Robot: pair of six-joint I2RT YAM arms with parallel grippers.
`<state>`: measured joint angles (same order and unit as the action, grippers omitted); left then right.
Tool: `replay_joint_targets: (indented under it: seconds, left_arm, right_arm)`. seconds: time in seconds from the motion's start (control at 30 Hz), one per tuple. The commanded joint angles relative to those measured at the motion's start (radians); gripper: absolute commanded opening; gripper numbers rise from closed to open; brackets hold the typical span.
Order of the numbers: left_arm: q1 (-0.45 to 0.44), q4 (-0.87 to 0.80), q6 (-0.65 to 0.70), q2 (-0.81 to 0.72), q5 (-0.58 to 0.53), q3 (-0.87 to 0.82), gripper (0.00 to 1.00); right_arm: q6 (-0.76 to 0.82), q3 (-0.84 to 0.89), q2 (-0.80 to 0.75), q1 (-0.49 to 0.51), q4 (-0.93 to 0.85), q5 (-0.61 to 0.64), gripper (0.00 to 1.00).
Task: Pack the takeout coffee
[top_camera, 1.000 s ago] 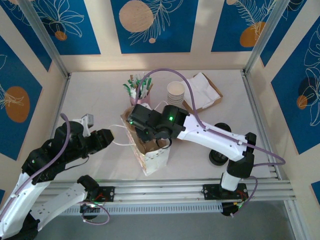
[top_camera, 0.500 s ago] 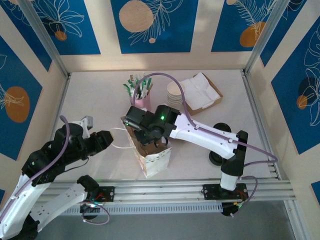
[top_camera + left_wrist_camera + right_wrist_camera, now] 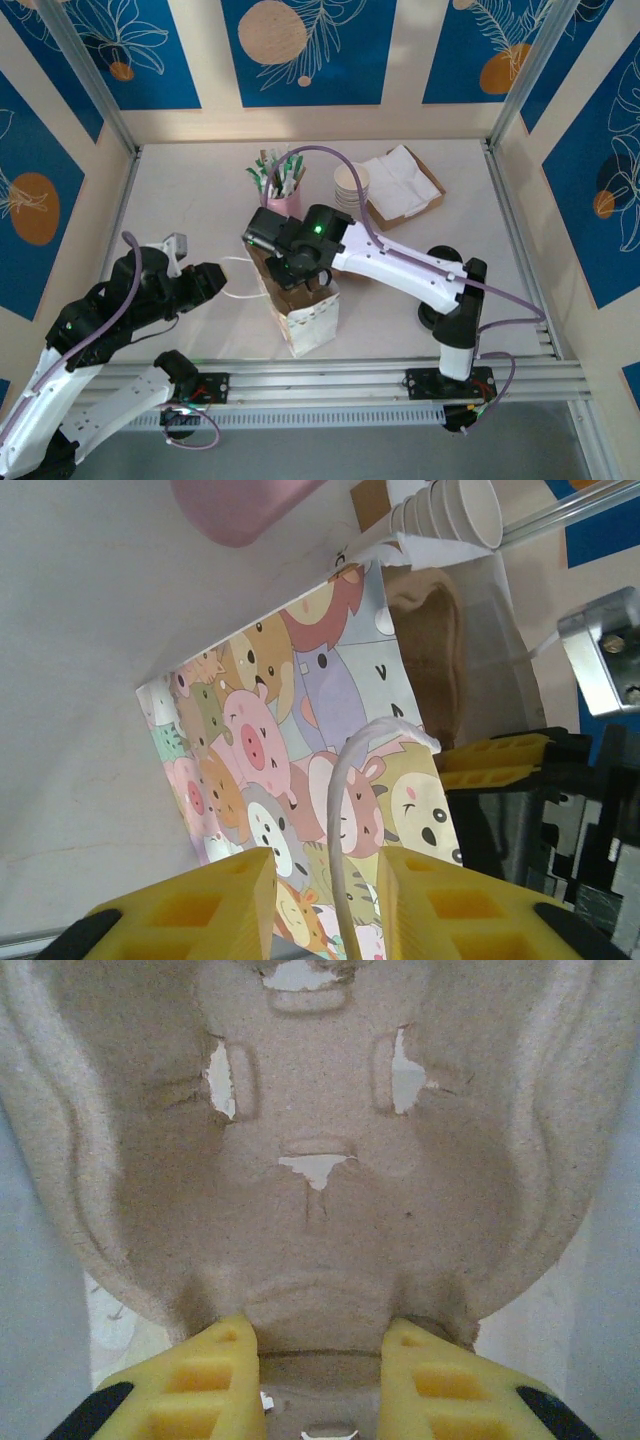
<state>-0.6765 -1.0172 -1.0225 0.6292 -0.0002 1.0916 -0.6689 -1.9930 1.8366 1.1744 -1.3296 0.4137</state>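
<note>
Lowered over the cartoon-print paper bag [image 3: 310, 325], my right pincer [image 3: 320, 1335] clamps the brown pulp cup tray [image 3: 320, 1210]; left pincer [image 3: 327, 865] gapes slightly round the white string handle [image 3: 352, 760].

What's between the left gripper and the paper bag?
The bag's white handle loops from the paper bag to the left gripper, over bare table; top and left wrist views show it.

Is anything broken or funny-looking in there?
The brown cup tray held in the right gripper has ragged little rips around its slots, with light showing through. They look torn rather than neatly cut. Nothing looks spilled.
</note>
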Motion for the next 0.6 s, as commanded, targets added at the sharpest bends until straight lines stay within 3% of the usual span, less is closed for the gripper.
replay_joint_targets:
  seconds: [0.0,0.57]
  left_arm:
    - [-0.002,-0.015,-0.001,-0.012,0.005,-0.011,0.32]
    - [-0.003,-0.007,-0.001,-0.011,0.000,-0.016,0.34]
  right_arm:
    - [0.019,-0.027,0.029,-0.007,-0.035,-0.049,0.25]
    - [0.057,0.033,0.062,-0.011,-0.028,-0.082,0.25]
